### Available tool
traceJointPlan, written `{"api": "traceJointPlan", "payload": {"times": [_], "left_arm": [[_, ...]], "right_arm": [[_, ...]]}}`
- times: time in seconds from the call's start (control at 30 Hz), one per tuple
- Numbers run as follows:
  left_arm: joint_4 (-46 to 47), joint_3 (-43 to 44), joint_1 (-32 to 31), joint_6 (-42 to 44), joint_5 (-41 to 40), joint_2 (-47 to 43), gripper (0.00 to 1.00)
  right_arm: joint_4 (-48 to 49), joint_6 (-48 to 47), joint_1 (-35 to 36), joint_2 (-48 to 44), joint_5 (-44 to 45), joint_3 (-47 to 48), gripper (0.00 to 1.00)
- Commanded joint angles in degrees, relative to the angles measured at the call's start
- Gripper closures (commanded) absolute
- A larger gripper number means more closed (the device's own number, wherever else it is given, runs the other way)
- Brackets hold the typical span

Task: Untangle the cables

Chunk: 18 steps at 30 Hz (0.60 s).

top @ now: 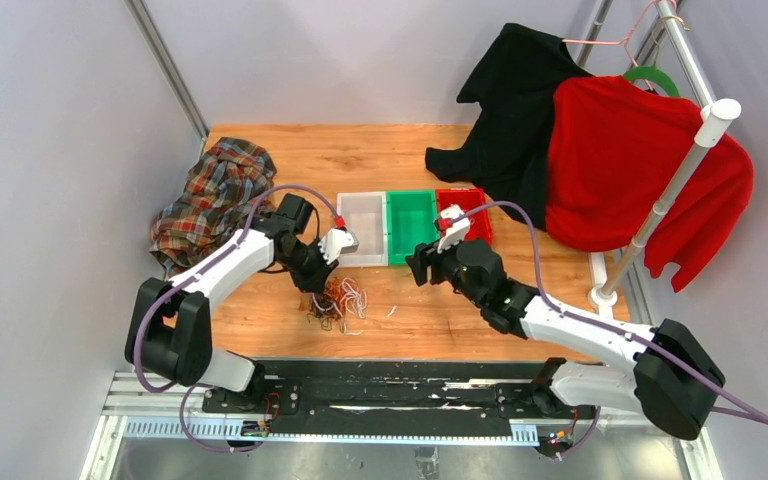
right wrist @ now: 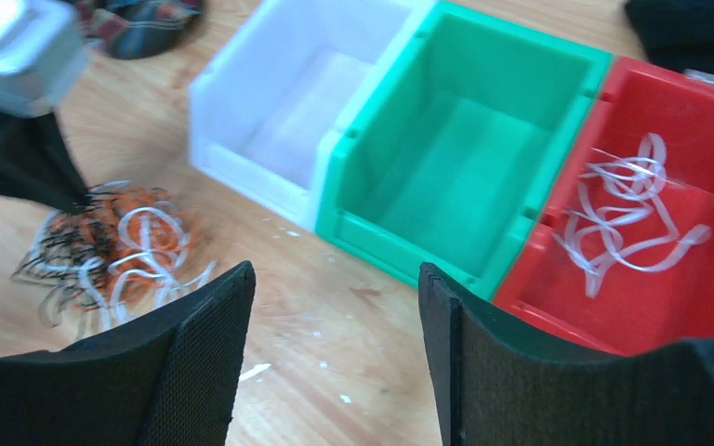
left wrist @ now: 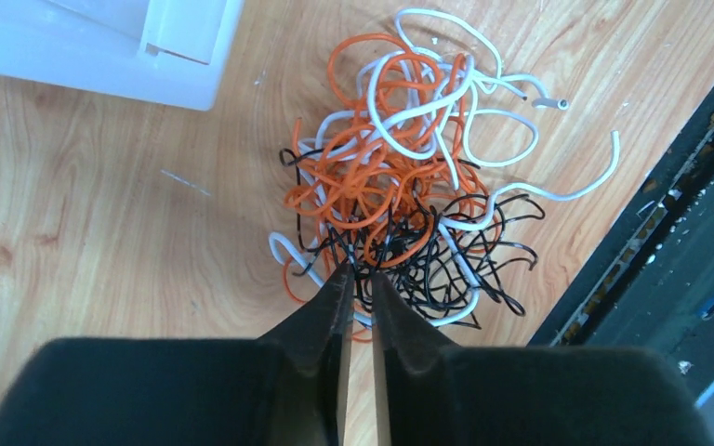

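Observation:
The cables (top: 338, 302) lie in one tangled heap of thin black, orange and white strands (left wrist: 400, 186) on the wooden table, in front of the white bin. My left gripper (top: 312, 290) points down at the heap's back-left part. Its jaws (left wrist: 358, 271) are closed to a narrow slit, with black strands caught between the tips. My right gripper (top: 420, 265) hovers open in front of the green bin, its wide gap (right wrist: 335, 279) holding nothing, well right of the heap (right wrist: 112, 243). More loose white cables (right wrist: 618, 218) lie inside the red bin.
Three small bins stand in a row behind the heap: white (top: 363, 228), green (top: 410, 200) and red (top: 482, 215). A plaid cloth (top: 215, 195) lies at the back left. Black (top: 515, 110) and red (top: 630, 160) garments hang on a rack (top: 675, 180) at the right.

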Motion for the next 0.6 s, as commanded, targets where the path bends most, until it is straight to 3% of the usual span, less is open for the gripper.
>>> {"api": "traceJointPlan", "payload": {"times": [0.0,0.1,0.37,0.5,0.57], "left_arm": [[3.15,-0.6,0.44,-2.04,0.84,-0.41,0.9],[1.99,0.06,0.46,-2.73,1.77,-1.77,0.99],[-0.48,0.32,0.4,-3.72,2.49,-4.56,0.99],[-0.53,0.25,0.4,-4.51,2.14,-4.26,0.99],[-0.45,0.14,0.39,-4.51,2.23,-4.3,0.99]], "right_arm": [[6.02,1.62,4.32,1.29,-5.89,-0.93,0.34],[8.72,0.98,9.11,5.95,-7.48,-0.44,0.3],[14.4,1.4,16.87,21.14,-10.22,5.16,0.28],[17.25,3.38,17.22,26.15,-11.45,6.07,0.31],[17.46,3.94,17.31,27.56,-10.25,6.27,0.37]]}}
